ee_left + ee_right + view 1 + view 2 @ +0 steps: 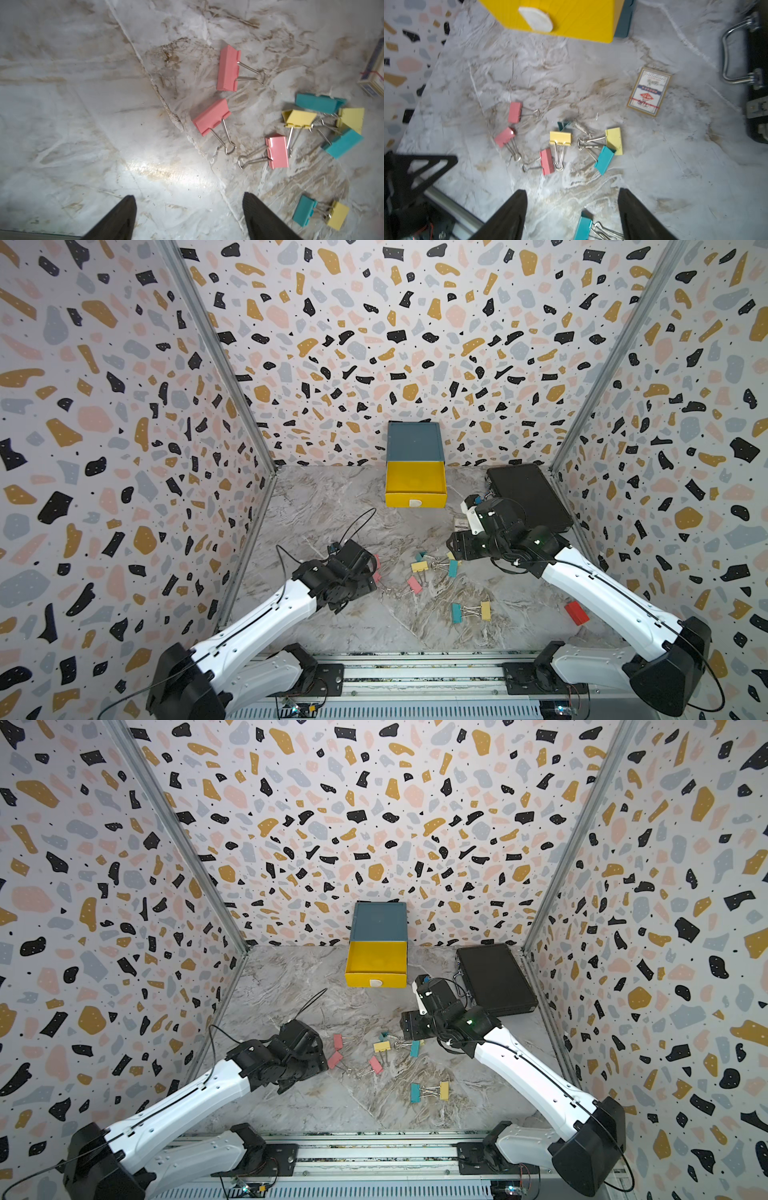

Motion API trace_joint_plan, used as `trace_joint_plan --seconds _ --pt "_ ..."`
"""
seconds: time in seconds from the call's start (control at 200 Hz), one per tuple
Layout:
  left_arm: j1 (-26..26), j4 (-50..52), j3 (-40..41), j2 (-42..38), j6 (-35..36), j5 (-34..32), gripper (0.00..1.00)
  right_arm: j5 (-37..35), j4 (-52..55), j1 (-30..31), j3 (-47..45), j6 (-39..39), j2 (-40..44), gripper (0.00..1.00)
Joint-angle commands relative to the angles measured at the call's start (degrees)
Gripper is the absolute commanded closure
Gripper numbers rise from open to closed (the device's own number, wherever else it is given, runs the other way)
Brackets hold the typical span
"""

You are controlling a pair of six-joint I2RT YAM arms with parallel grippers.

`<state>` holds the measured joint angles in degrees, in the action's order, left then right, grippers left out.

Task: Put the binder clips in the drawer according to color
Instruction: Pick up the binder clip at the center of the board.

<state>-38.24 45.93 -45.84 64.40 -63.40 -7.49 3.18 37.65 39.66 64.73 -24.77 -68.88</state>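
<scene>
Yellow drawer (415, 498) sits pulled open, far centre, ready for you to fill; the binder clips (419, 566) lie loose on the table (332, 506) near your left hand (188, 195) and right hand (572, 190), both apart, empty.

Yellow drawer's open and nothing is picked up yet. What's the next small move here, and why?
Probably lower the right gripper onto the yellow binder clip in the cluster ahead of it. The yellow drawer stands open and empty, and that gripper hovers over the clips, open and holding nothing.
</scene>
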Motion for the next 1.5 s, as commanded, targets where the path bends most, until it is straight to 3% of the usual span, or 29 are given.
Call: trace_joint_plan --seconds 0.0,0.18,0.335,0.751,1.046,1.226,1.381,1.497 --pt "-0.9 -2.0 -2.8 6.1 -9.5 -3.1 0.15 8.3 1.7 0.1 -2.6 7.2 6.9 0.25" --pt "-1.2 -3.1 -6.5 16.9 -11.9 -1.7 0.14 13.0 -0.6 0.1 -6.8 6.6 13.3 0.26" --pt "-1.3 -3.3 -8.4 20.7 -14.0 -4.0 0.13 15.6 -0.7 0.1 -8.0 6.5 16.3 0.26" --pt "-1.3 -6.5 -13.2 31.7 -19.4 -2.8 0.12 15.9 -0.6 0.1 -9.7 5.6 18.7 0.26" --pt "-1.0 -9.3 -11.1 34.8 -21.7 -3.7 0.25 15.1 -0.2 0.1 -10.7 5.4 19.7 0.27" --pt "-0.9 -11.4 -9.4 34.1 -21.3 -4.4 0.46 15.8 -0.9 0.1 -11.4 5.0 19.7 0.29" --pt "-1.4 -9.0 -8.8 28.7 -20.2 -6.2 0.58 18.9 -2.3 0.1 -12.7 6.0 20.9 0.31" --pt "-2.4 -6.6 -8.5 19.5 -18.4 -8.3 0.6 17.6 -2.7 0.1 -13.0 5.9 23.0 0.32"
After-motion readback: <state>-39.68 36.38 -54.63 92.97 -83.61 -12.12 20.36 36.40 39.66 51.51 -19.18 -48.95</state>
